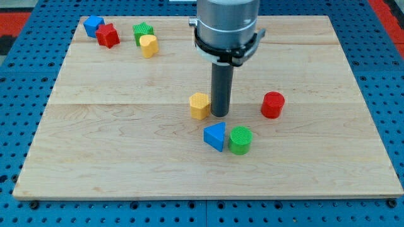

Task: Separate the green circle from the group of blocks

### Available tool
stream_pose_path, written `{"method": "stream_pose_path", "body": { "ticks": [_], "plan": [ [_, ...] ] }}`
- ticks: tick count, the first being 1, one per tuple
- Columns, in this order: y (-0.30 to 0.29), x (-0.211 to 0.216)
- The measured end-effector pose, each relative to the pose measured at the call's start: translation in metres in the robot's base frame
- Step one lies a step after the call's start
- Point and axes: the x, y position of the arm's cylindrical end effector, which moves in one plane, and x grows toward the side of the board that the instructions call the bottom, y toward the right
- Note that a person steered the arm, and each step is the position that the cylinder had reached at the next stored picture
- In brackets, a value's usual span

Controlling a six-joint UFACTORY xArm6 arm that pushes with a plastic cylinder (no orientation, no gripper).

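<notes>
Eight blocks sit on the wooden table. The green circle stands near the middle, toward the view's bottom, touching the blue triangle at its 9 o'clock. My tip rests on the table at roughly 11 o'clock from the green circle, apart from it, and just beside the yellow hexagon, which lies at the tip's 9 o'clock, touching or nearly so. The red cylinder stands at 3 o'clock from the tip, well apart, and at about 1 o'clock from the green circle. Four more blocks cluster at the view's top left: a blue block touching a red star, and a green star with a yellow heart pressed against its 5 o'clock side. The arm carries no jaws, only the dark rod, so it has hold of nothing.
</notes>
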Motion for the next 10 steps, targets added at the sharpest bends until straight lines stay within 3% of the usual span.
{"method": "stream_pose_path", "body": {
  "ticks": [1, 2, 3, 4, 5, 6, 7, 8, 9, 10],
  "plan": [
    [0.096, 0.025],
    [0.138, 0.028],
    [0.131, -0.005],
    [0.035, -0.031],
    [0.01, -0.037],
    [0.122, 0.012],
    [0.13, 0.105],
    [0.043, 0.098],
    [-0.035, 0.047],
    [-0.059, 0.022]
  ]
}}
